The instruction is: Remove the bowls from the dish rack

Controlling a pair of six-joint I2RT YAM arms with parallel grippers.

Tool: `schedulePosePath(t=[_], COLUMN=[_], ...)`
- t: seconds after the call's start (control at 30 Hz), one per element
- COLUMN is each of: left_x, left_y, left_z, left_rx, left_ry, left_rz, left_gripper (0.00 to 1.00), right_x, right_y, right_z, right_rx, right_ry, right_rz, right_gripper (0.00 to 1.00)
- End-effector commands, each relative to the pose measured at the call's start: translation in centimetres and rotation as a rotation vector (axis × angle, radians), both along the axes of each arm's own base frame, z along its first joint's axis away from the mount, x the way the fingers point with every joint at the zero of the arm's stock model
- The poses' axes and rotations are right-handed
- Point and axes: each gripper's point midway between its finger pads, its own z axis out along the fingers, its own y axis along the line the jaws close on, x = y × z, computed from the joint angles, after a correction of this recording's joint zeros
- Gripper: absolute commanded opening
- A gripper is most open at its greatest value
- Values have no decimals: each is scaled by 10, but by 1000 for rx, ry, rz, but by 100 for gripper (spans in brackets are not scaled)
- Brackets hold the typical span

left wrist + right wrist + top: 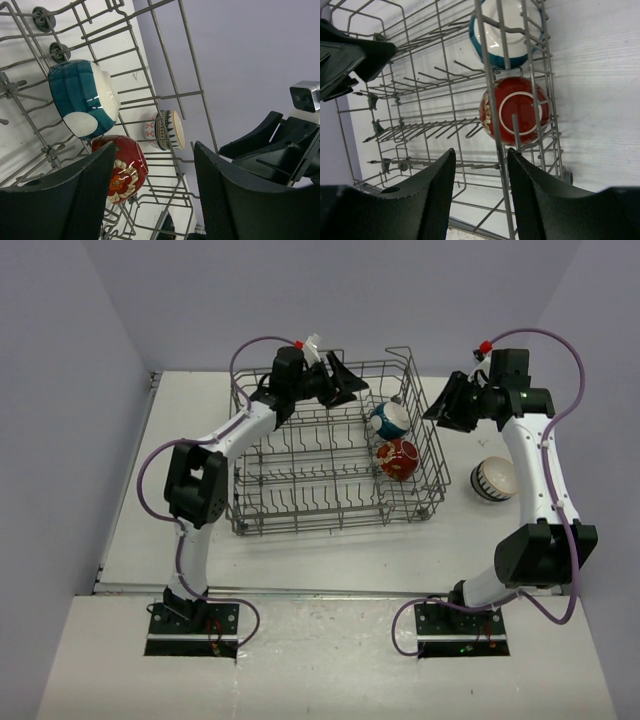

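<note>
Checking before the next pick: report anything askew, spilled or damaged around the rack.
Nothing stands out. The teal-white bowl and red bowl lean among the tines at the dish rack's right end, as racked bowls would. The striped bowl looks upright on the table beside it. No breakage or spill shows.

The left arm (235, 430) and right arm (535, 465) have white links and bulky black joint housings. A purple cable (150, 465) loops along each, down to a black base plate (190, 625) at the desk's (330, 550) near edge. A red cap (298, 344) tops each wrist. The left tool (342, 380) and right tool (448, 405) have black wedge-shaped fingers (85, 200) with finely textured pads.
</note>
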Motion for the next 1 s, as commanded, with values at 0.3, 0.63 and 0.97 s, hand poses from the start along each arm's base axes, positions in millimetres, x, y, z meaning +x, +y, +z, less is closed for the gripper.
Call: schedulePosePath(t=[0.3,0.63,0.97], left_x=[-5,-3,-10], left_y=[-5,-9,-3], left_z=[-35,-47,-50], left_rx=[89,92,128], left_ry=[17,33,50], left_rz=[-22,-43,-46], left_gripper=[65,65,63], right_x=[-6,-13,-33], right_y=[-17,-13,-6], right_z=[-10,-39,-45], right_rx=[-61,-30,4], right_ry=[14,50,74], right_rz=[-48,-57,-41], right_gripper=[43,4,0])
